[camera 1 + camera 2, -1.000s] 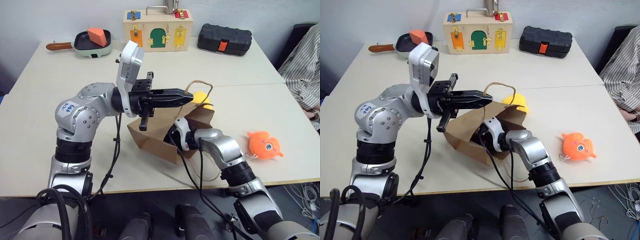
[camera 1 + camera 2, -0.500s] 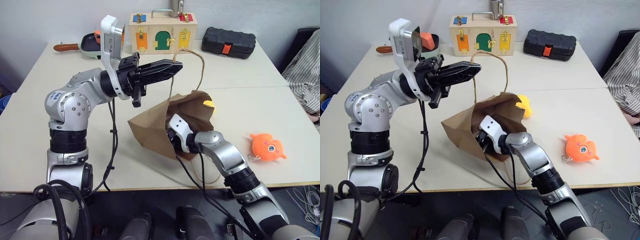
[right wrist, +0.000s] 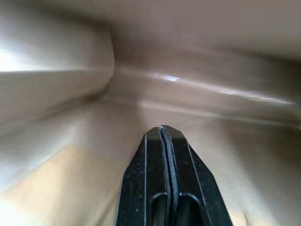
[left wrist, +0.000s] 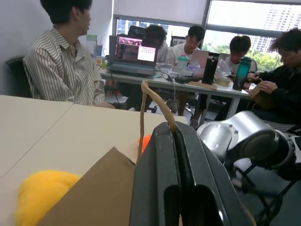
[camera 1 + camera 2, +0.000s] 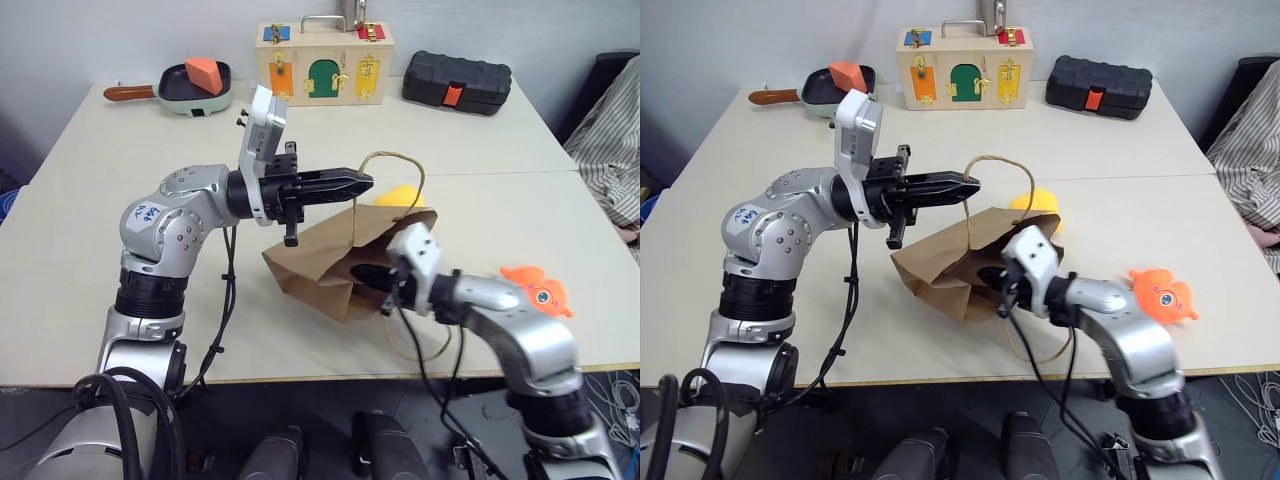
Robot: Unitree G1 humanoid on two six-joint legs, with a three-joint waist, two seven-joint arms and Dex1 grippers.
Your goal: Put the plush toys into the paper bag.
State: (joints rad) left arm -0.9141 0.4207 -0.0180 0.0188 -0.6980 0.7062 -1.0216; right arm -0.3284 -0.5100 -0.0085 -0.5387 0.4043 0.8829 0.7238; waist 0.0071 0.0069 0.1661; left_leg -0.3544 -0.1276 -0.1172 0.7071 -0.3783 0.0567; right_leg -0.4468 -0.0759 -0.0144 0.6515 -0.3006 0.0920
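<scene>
The brown paper bag (image 5: 320, 268) lies tilted on the table, its mouth towards my right arm. My left gripper (image 5: 362, 183) hovers above it, shut on the bag's cord handle (image 4: 151, 96), which loops up past the fingertips. My right gripper (image 5: 364, 275) is shut with nothing in it, and its fingers reach into the bag's mouth; in the right wrist view the right gripper (image 3: 161, 128) faces brown paper walls. The yellow plush toy (image 5: 401, 195) lies on the table just behind the bag. The orange plush toy (image 5: 1160, 295) with a blue eye sits to the right, partly hidden by my right forearm.
A wooden box with coloured doors (image 5: 323, 62), a black case (image 5: 456, 80) and a pan holding an orange wedge block (image 5: 192, 80) stand along the table's far edge. A person in a striped shirt (image 5: 615, 125) sits at the right edge.
My left gripper, raised high with the handle half a second ago, has come back down over the bag. My right arm has drawn back to the right, leaving its fingers in the mouth.
</scene>
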